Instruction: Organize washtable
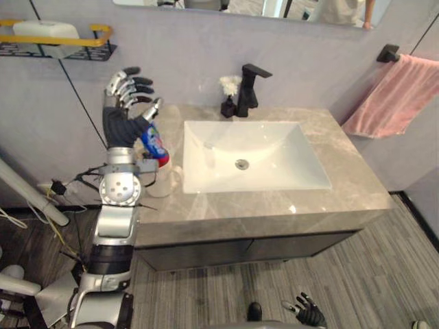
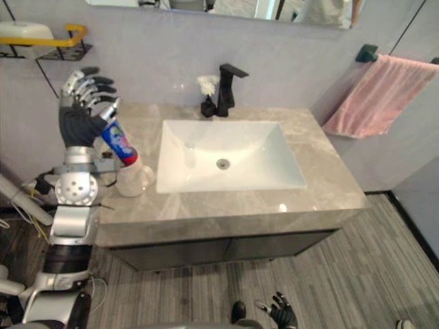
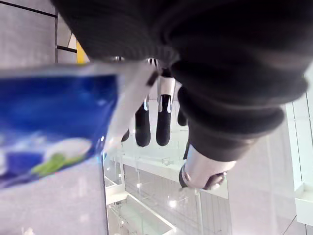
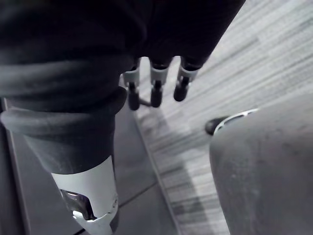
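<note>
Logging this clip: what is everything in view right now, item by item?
Countertop: one, grey marble, against wall.
Sink: one, white, set in countertop.
Faucet: one, black, behind sink.
Flower bottle: one, black, white flower, beside faucet.
Cup: one, translucent white, countertop's left edge.
Tube: one, blue and red, tilted in cup.
Towel: one, pink, bar at right.
Shelf: one, yellow and black, left wall.
Mirror: one, above faucet.
Left hand: one, fingers open, raised beside tube.
Right hand: one, fingers relaxed, low near floor.
</note>
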### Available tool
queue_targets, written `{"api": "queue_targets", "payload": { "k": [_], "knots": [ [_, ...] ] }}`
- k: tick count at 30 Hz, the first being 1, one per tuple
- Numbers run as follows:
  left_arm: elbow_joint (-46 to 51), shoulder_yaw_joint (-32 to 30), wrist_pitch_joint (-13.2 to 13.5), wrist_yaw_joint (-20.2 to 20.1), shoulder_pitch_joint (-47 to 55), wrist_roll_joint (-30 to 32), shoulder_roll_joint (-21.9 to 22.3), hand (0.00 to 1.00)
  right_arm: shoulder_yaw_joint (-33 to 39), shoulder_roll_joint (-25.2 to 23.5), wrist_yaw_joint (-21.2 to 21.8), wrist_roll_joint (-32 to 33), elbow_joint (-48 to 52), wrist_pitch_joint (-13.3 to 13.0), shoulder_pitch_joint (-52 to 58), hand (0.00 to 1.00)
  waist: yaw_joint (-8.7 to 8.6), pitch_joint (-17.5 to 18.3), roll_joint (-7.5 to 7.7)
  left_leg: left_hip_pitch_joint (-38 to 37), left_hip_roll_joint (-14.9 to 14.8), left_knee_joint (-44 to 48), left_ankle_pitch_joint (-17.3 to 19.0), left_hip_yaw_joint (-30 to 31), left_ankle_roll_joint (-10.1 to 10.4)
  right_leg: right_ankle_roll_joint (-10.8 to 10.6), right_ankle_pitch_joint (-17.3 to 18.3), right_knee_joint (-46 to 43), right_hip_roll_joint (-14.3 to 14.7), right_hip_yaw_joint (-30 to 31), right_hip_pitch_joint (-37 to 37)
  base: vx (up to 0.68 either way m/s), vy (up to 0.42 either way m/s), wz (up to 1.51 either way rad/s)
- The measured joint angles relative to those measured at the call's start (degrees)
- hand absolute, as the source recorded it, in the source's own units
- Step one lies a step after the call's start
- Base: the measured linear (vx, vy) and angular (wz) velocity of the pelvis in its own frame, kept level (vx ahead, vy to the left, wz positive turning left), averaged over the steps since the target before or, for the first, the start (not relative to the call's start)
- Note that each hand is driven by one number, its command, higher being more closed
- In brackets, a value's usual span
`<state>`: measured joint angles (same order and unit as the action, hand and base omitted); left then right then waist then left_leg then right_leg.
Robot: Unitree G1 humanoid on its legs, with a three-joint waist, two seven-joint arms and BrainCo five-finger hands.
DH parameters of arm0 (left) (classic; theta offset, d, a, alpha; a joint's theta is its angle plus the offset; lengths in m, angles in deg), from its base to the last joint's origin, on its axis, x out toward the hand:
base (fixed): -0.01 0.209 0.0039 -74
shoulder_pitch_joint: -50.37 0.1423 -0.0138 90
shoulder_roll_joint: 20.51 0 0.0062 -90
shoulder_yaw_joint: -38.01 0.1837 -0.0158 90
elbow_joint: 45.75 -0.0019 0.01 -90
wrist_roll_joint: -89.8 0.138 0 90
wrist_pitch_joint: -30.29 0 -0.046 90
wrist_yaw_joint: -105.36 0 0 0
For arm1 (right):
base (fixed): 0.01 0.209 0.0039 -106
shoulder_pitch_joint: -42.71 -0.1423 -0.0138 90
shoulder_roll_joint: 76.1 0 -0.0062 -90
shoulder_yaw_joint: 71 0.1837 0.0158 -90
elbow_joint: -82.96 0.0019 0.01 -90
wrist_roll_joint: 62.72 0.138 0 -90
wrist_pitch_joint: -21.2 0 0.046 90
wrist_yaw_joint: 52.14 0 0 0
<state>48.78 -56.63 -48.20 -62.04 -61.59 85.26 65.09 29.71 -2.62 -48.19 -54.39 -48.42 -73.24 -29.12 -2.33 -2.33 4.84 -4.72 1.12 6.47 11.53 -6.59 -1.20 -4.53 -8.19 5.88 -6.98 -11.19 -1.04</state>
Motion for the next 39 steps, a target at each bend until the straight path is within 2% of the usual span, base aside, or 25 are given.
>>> {"api": "queue_targets", "payload": {
  "k": [21,31,39],
  "knots": [
    [0.7,0.0,0.0,0.2,0.0,0.0,0.0,0.00,0.0,0.0,0.0,0.0,0.0,0.0,0.0,0.00,0.01,-0.2,-0.41,0.0,0.0,0.3,0.0,0.1,0.0,0.0,0.0,0.0,0.0,-0.1,0.2,0.00,0.000,0.00],
    [9.7,-1.0,1.4,1.4,0.0,-1.2,0.0,0.00,-0.1,0.4,0.0,0.0,0.0,0.0,-0.3,0.00,0.13,-0.5,-1.20,-0.1,0.0,0.5,0.0,0.9,0.0,0.0,0.0,0.0,-0.1,-1.2,0.8,0.00,-0.002,0.03],
    [16.4,-7.3,3.6,1.7,3.5,-2.3,0.0,0.00,-0.1,0.4,0.1,0.0,-0.6,0.0,-0.3,0.00,0.76,-0.6,-1.37,0.0,0.0,0.5,-0.2,1.4,0.2,0.0,0.0,0.0,-0.1,-1.5,0.9,0.00,-0.008,0.02]
  ]
}}
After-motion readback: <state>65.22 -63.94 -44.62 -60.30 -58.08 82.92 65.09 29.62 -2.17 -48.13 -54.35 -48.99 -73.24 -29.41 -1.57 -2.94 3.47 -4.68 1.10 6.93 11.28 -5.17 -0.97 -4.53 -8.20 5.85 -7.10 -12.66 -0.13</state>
